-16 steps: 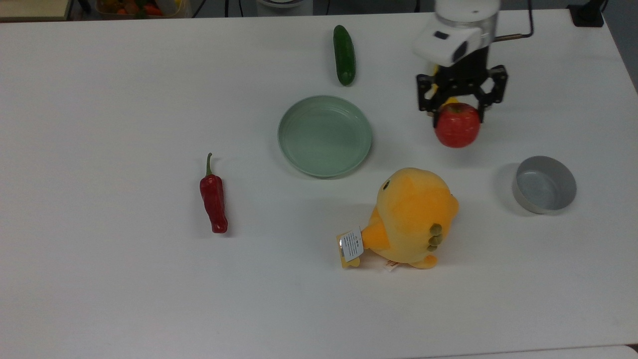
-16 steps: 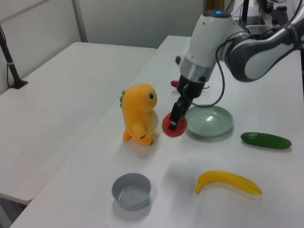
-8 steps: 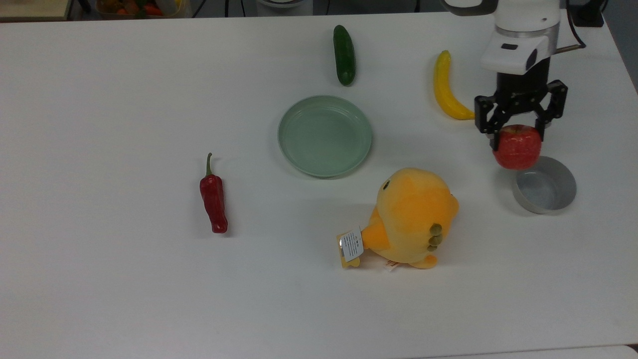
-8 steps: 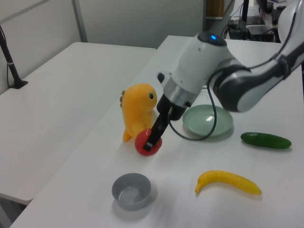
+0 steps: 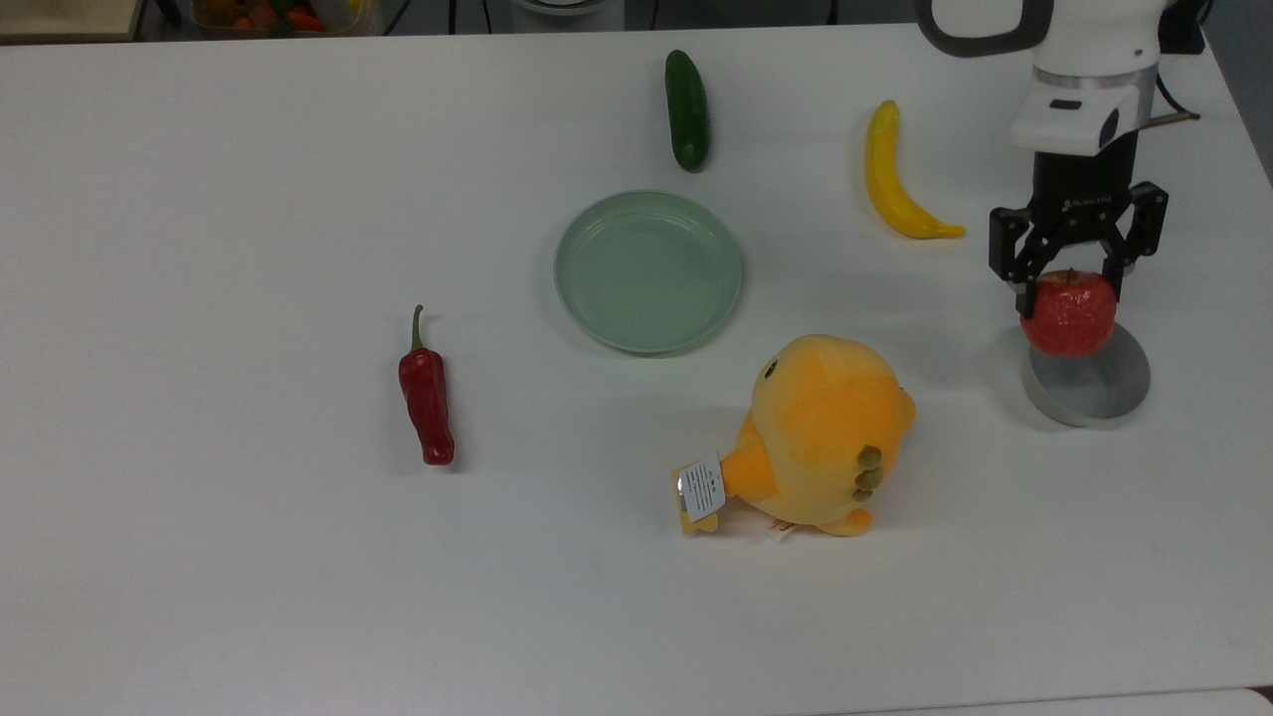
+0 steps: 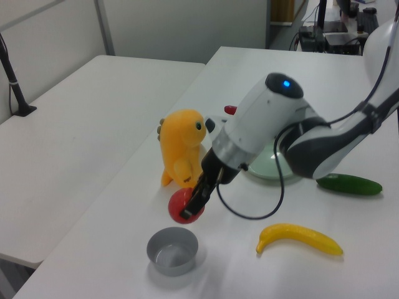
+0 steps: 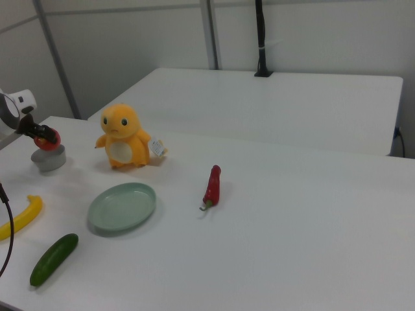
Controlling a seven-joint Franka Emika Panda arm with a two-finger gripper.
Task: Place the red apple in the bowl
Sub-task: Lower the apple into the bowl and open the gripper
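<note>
The gripper (image 5: 1072, 290), clamped on the apple (image 5: 1070, 316), hangs over the bowl (image 5: 1094, 388) just below it, so next comes lowering and letting go.

One round red apple (image 5: 1069, 318), one small grey metal bowl (image 5: 1094, 386), one pale green plate (image 5: 648, 271), one yellow banana (image 5: 890, 177), one dark green cucumber (image 5: 687, 109), one long red chili pepper (image 5: 427, 397), one orange plush toy (image 5: 820, 433).

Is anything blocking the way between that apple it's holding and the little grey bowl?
Nothing visible. The gripper holds the red apple just above the bowl, which looks empty in the left view.
</note>
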